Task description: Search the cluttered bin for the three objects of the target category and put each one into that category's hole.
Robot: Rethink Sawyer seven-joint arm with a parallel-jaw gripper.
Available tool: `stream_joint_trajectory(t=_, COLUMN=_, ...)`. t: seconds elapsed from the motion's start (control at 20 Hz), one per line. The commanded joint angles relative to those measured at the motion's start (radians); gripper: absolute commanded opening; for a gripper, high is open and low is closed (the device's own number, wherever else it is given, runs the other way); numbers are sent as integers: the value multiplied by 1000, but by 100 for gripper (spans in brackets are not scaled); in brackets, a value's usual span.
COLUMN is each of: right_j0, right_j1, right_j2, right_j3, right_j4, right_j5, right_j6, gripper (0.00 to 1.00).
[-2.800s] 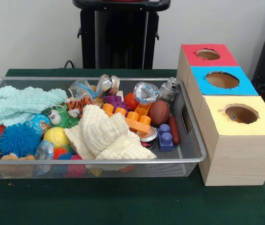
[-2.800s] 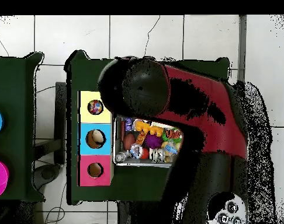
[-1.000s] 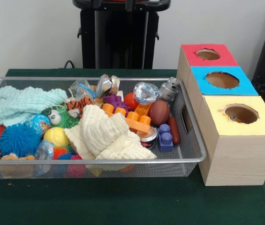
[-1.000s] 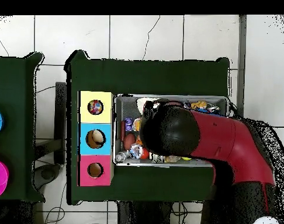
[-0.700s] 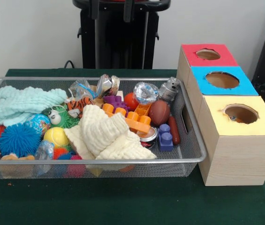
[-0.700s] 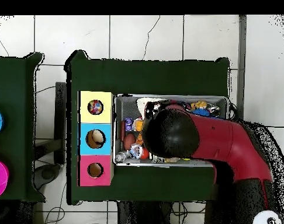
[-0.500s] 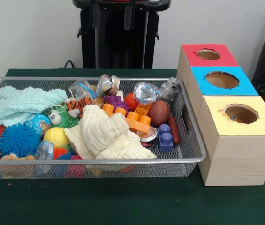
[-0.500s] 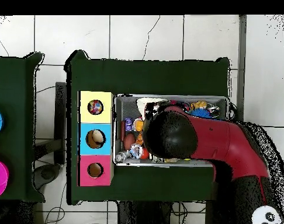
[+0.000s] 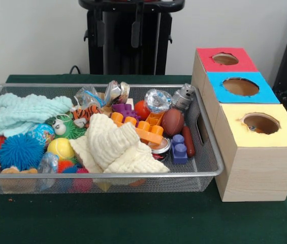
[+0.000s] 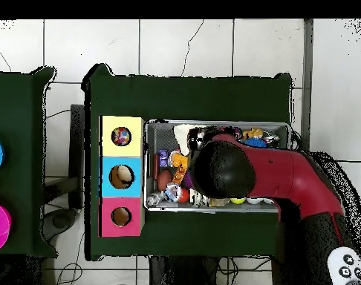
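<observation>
Hanging above the wire bin (image 9: 204, 152), gripper (image 9: 118, 33) shows two dark fingers (image 9: 100, 33) spread apart, nothing between them. Toys lie heaped in the bin; target category unclear. Three-hole box (image 9: 250, 147) stands just beside the bin.

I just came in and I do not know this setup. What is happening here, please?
A red and black robot arm hangs over a wire bin crowded with toys and cloths. Its gripper, open and empty, is high above the bin's middle. Beside the bin stands a wooden box with red, blue and yellow holes. Nothing is being held.
</observation>
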Motion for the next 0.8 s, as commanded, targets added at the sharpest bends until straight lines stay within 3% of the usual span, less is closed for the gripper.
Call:
stream_joint_trajectory(t=0.05, right_j0=-104, right_j1=55, right_j2=155, right_j3=144, right_j4=-98, right_j5=-49, right_j6=-243, gripper=100)
stream_joint_trajectory(t=0.35, right_j0=-190, right_j1=82, right_j2=222, right_j3=177, right_j4=-185, right_j5=-79, right_j6=-254, gripper=100)
stream_joint_trajectory(t=0.8, right_j0=-257, right_j1=166, right_j2=259, right_j3=190, right_j4=-354, right_j5=-168, right_j6=-202, gripper=100)
